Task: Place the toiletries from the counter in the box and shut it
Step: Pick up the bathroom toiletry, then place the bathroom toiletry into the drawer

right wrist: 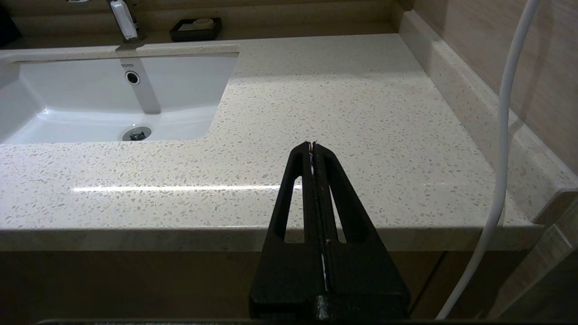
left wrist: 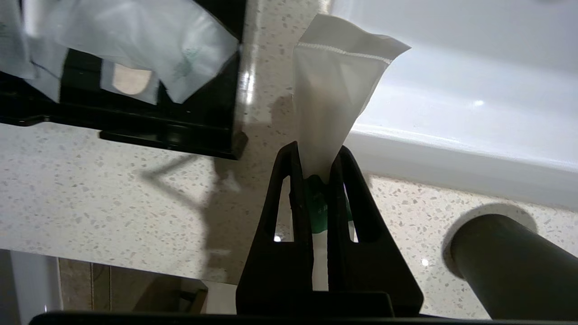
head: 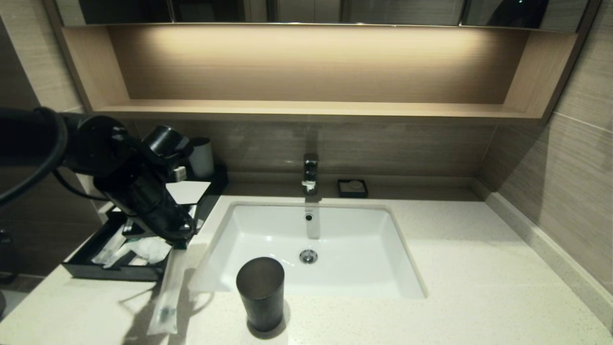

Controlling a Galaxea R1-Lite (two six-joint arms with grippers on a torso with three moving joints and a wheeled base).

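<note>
The left gripper (left wrist: 316, 169) is clamped on one packet (left wrist: 332, 99) near its green band, the fingers (left wrist: 289, 194) pressed against the film on either side. In the left wrist view the packet's sealed, crimped end sticks out past the fingertips, over the strip of counter (left wrist: 113, 189) between the box (left wrist: 180, 135) and the basin (left wrist: 451, 113). In the head view this gripper (head: 184, 235) sits at the box's front right corner, just left of the basin (head: 316, 249).

The held packet (head: 167, 287) hangs down from the fingers, just off the basin's front left corner, running from beside the box (head: 110, 273) toward the counter's front edge.

One long packet can be counted outside the box: the held one. The box is one, its drawer pulled open toward the front, with several white wrapped items (head: 143, 249) inside; how many cannot be told. One dark cup (head: 261, 292) stands upright in front of the basin, and one soap dish (head: 352, 188) sits behind the basin, right of the tap (head: 310, 175).

The left arm reaches in from the left, well left of the basin, sloping down over the box with the wrist pointing down and toward the basin. The right gripper (right wrist: 314, 149) hangs off the counter's front edge, right of the basin, its fingers pressed together on nothing.
</note>
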